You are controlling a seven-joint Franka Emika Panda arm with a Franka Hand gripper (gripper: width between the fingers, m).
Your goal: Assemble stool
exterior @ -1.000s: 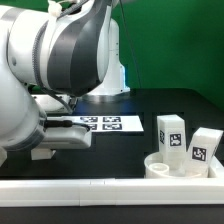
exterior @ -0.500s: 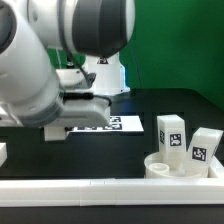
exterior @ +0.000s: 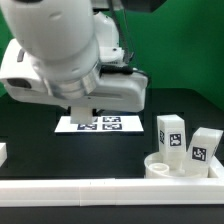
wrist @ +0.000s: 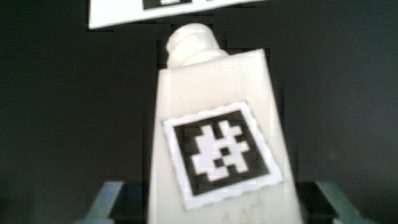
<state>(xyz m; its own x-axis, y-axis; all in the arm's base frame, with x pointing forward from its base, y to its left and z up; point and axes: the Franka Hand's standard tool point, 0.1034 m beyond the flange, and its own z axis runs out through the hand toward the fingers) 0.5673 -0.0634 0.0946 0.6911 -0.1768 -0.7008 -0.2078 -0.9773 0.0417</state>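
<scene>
In the wrist view a white leg block (wrist: 214,120) with a black-and-white tag fills the middle, its rounded tip pointing toward the marker board (wrist: 169,8). My gripper (wrist: 221,205) is closed on the block: its two fingers (wrist: 112,203) stand either side of the block's near end. In the exterior view the gripper is in sight below the arm (exterior: 75,70). The round seat disc (exterior: 182,166) lies at the exterior view's right, and two tagged leg blocks stand at it, one (exterior: 172,136) upright and another (exterior: 204,146) leaning.
The marker board (exterior: 102,124) lies on the black table behind the arm. A long white border rail (exterior: 100,190) runs along the front. A small white piece (exterior: 2,152) shows at the exterior view's left edge.
The arm has swung from the exterior view's left toward the middle and risen, now covering the marker board's upper part. The seat disc and the two legs have not moved.
</scene>
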